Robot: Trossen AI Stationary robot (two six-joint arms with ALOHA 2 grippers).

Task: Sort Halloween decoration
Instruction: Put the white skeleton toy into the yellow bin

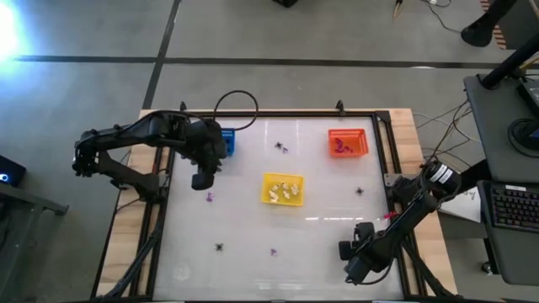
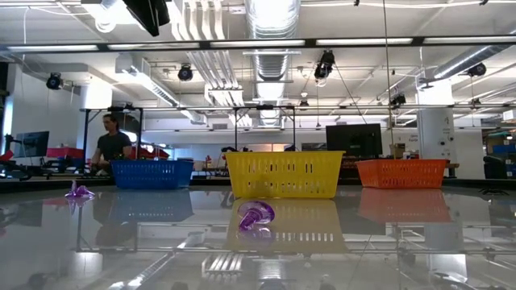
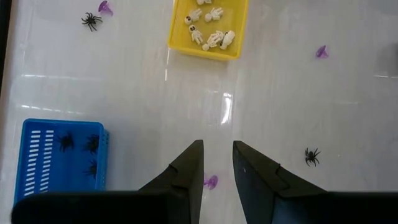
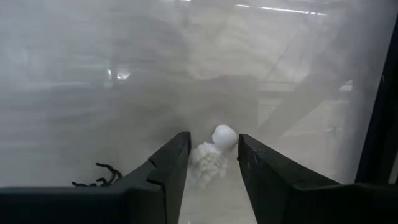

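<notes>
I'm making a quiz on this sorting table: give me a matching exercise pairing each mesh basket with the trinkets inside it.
Column one:
1. blue basket
2. yellow basket
3. orange basket

Column two:
a. purple trinkets
b. black spiders
c. white skeleton figures

Pairs: 1-b, 2-c, 3-a.

You have three mesh baskets on the white table (image 1: 253, 244): a blue basket (image 1: 227, 140) at the far left, a yellow basket (image 1: 282, 188) mid-table, and an orange basket (image 1: 348, 142) far right. Beyond the table a person (image 2: 110, 145) stands, apparently at a workbench.
</notes>
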